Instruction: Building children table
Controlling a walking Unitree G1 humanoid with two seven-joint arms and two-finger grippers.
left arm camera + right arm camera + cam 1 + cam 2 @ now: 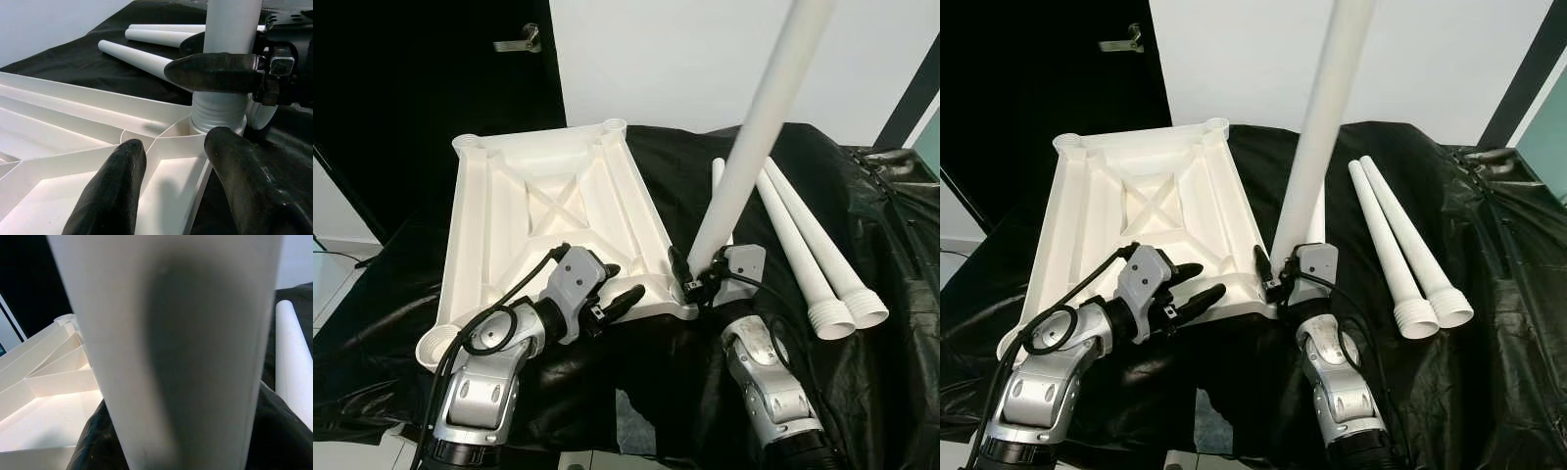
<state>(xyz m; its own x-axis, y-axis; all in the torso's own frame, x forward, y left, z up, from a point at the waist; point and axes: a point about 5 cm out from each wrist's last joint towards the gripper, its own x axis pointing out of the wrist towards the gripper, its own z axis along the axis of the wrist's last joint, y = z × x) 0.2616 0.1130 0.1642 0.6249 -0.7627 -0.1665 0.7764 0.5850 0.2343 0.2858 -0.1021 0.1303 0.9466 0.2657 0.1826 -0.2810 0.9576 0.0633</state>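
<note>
The upturned tabletop is plain white, as are the legs. The sheet covering the surface is glossy black. The arms are silver with black fingers.

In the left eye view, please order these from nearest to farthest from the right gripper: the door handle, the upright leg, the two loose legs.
1. Upright leg: held in the right gripper, at the tabletop's corner.
2. Two loose legs: lying on its right.
3. Door handle: far back left.

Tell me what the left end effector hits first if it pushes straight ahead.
Probably the upright table leg held by the right end effector, at the tabletop's corner socket; depth is uncertain.
</note>
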